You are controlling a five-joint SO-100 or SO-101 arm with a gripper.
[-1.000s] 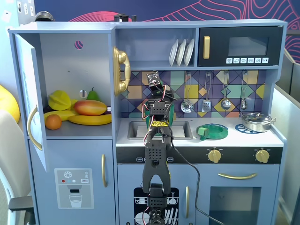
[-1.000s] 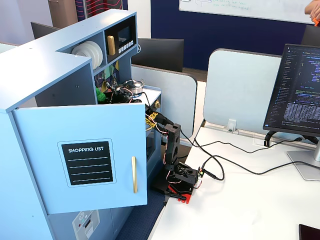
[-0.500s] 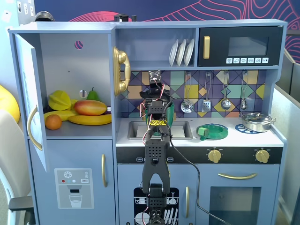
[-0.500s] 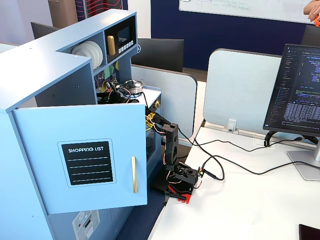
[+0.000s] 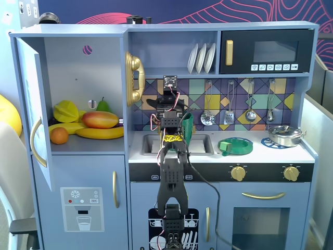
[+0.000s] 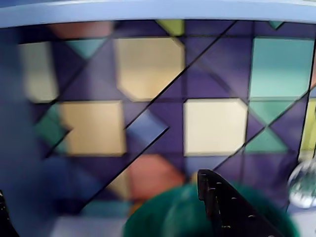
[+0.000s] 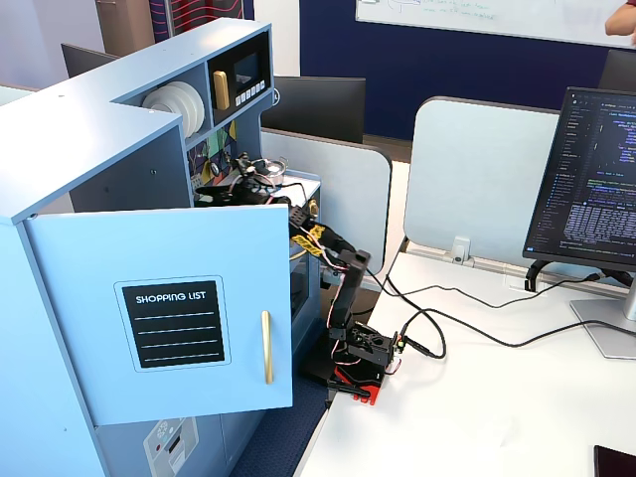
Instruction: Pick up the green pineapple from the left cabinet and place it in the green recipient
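Observation:
The left cabinet [image 5: 78, 67] stands with its door [image 5: 27, 99] swung open, and yellow, orange and red fruit lies on its shelf. The green pineapple shows in none of the views. The green recipient [image 5: 188, 124] stands at the back of the sink, mostly behind my arm [image 5: 170, 156]. In the wrist view its blurred dark green rim [image 6: 168, 219] fills the bottom edge. My gripper [image 6: 101, 185] is open wide just above it, facing the tiled wall. One black finger [image 6: 222, 207] overlaps the rim, and nothing is held.
A flat green dish [image 5: 237, 146] and a steel pan [image 5: 285, 134] sit on the counter right of the sink [image 5: 153, 143]. Utensils [image 5: 229, 112] hang on the tiled wall. A gold phone [image 5: 134, 78] hangs on the cabinet side. The open door [image 7: 169, 308] hides much of the counter in a fixed view.
My arm has swung left and drawn back a little, and my wrist has risen slightly. More of the green recipient now shows to the right of the arm.

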